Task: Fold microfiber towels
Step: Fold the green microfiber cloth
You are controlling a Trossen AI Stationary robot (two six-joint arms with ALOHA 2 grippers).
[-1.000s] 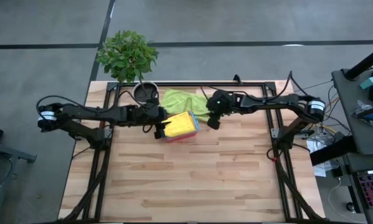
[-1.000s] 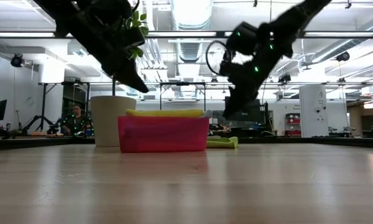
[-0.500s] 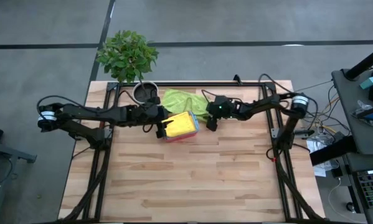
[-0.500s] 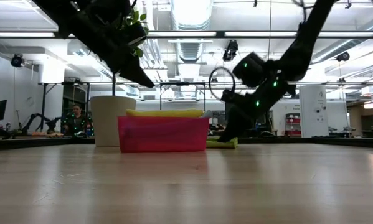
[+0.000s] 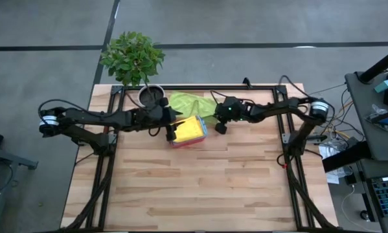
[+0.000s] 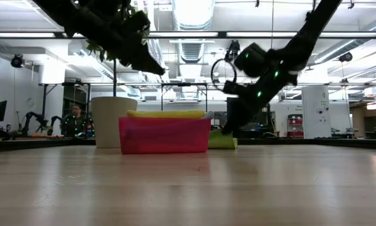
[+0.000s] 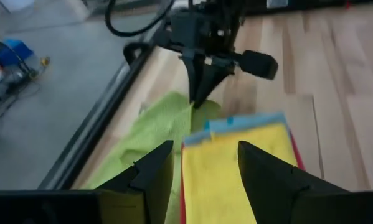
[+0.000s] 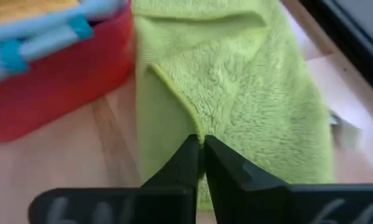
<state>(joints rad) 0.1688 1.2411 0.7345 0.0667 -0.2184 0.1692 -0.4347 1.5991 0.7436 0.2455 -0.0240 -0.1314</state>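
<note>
Pinching lime towel [image 8: 236, 93], right jaws [image 8: 200, 163] apparently closed.

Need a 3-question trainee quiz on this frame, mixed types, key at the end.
1. True or false: the right gripper is pinched shut on an edge of the lime green towel.
2. Multiple choice: the yellow towel lies (A) flat on the table, (B) in the pink tray, (C) on the plant pot.
3. Fill in: the left gripper hovers over the tray with its fingers ____.

Key: 1 true. 2 B. 3 open.
</note>
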